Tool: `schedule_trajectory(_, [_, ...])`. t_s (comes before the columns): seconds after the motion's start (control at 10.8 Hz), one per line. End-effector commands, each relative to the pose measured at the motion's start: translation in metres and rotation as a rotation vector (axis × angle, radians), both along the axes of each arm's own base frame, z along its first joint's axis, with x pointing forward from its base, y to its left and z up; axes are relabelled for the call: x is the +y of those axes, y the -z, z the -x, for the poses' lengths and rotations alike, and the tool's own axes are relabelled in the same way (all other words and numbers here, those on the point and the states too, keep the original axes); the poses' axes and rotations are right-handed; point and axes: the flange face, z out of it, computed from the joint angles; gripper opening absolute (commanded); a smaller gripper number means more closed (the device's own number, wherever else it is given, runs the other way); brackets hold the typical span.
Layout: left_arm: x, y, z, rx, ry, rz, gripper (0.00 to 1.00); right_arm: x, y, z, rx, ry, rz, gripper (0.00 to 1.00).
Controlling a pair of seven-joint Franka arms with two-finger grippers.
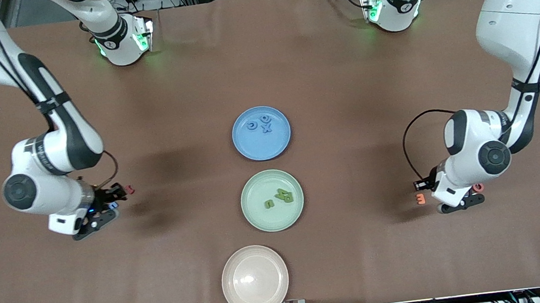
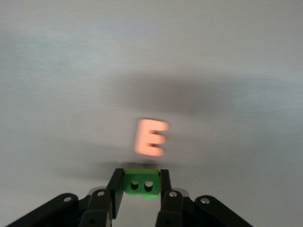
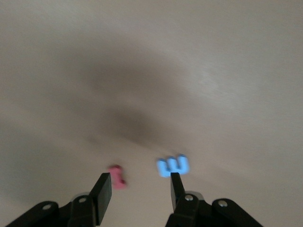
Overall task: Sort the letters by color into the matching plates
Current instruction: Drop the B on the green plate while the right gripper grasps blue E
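Observation:
My left gripper is shut on a green letter B and holds it just above the table, over an orange letter E. In the front view this gripper is low at the right-hand arm's end, with the orange letter beside it. My right gripper is open and empty, low over a pink letter and a blue letter W. In the front view it is at the left-hand arm's end. The blue plate holds three blue letters. The green plate holds three green letters.
A beige plate lies empty nearest the front camera, in line with the other two plates. A red-pink letter lies beside the right gripper. A pink letter lies beside the left gripper.

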Motion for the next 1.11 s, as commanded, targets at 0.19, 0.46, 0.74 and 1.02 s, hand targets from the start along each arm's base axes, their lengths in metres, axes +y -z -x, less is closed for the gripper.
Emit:
schedule_trajectory(0.19, [-0.156, -0.031, 0.015, -0.053, -0.171, 0.024, 0.0, -0.049, 0.044, -0.017, -0.052, -0.187, 0.005, 0.59])
schedule_trajectory(0.46, [-0.259, -0.034, 0.045, -0.147, -0.214, 0.14, 0.0, -0.051, 0.055, -0.016, -0.046, -0.183, -0.005, 0.6])
schedule_trajectory(0.74, [-0.347, -0.024, 0.081, -0.288, -0.285, 0.322, 0.0, -0.046, 0.072, -0.012, -0.039, -0.197, -0.008, 0.6])
schedule_trajectory(1.02, [-0.375, -0.015, 0.099, -0.341, -0.318, 0.362, 0.0, -0.044, 0.076, -0.011, -0.033, -0.202, -0.008, 0.63])
